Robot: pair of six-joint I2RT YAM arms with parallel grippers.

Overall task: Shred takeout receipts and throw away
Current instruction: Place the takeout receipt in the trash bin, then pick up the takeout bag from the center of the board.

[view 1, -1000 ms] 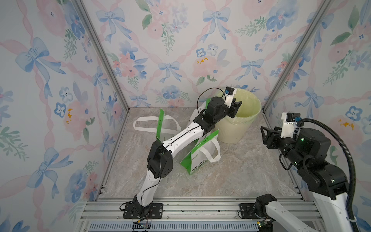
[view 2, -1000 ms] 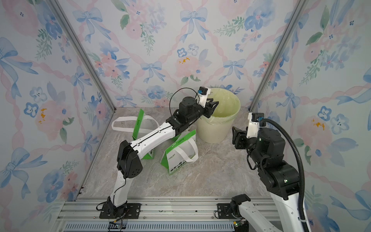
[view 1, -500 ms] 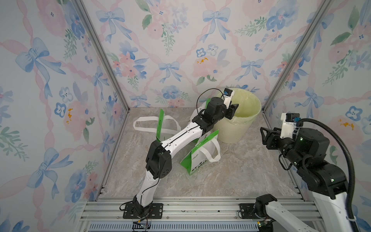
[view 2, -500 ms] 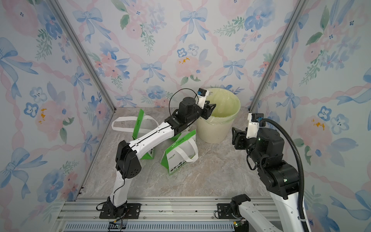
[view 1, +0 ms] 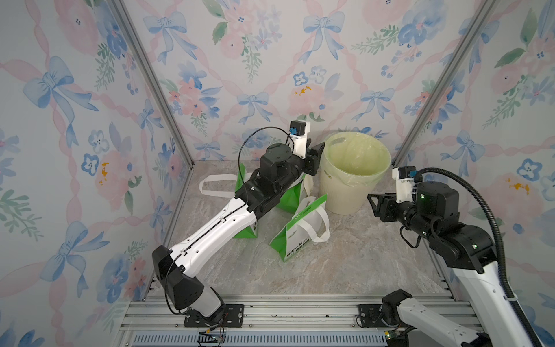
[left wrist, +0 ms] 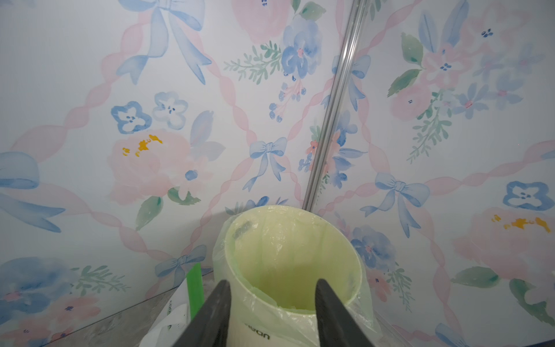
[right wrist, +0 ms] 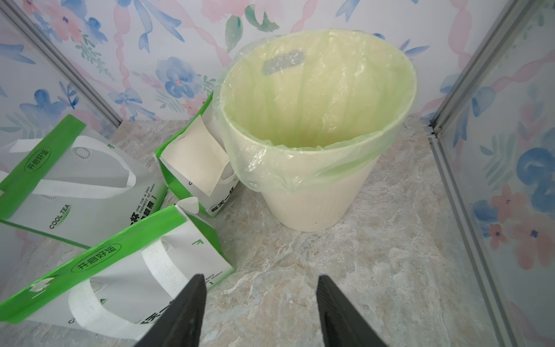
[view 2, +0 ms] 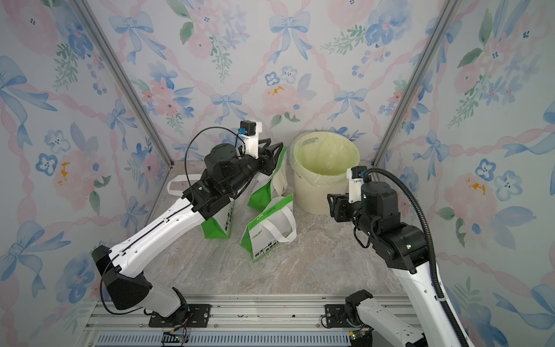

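Leaning on the green-and-white paper bag (right wrist: 217, 202) just beside the bin: one plain white paper receipt (right wrist: 195, 156), lying flat against it. A curled white slip (right wrist: 189, 205) sits at the top corner of the nearest bag (right wrist: 126, 258). The left gripper (left wrist: 271, 285) has drawn back from over the rim to beside the cream plastic bin (right wrist: 315, 204), its jaws spread and holding nothing. The right gripper (right wrist: 259, 278) is likewise spread and holds nothing. Count: three bags, all standing upright, and one bin. A pale green liner (right wrist: 300, 162) is in the bin; what lies at its bottom is unclear.
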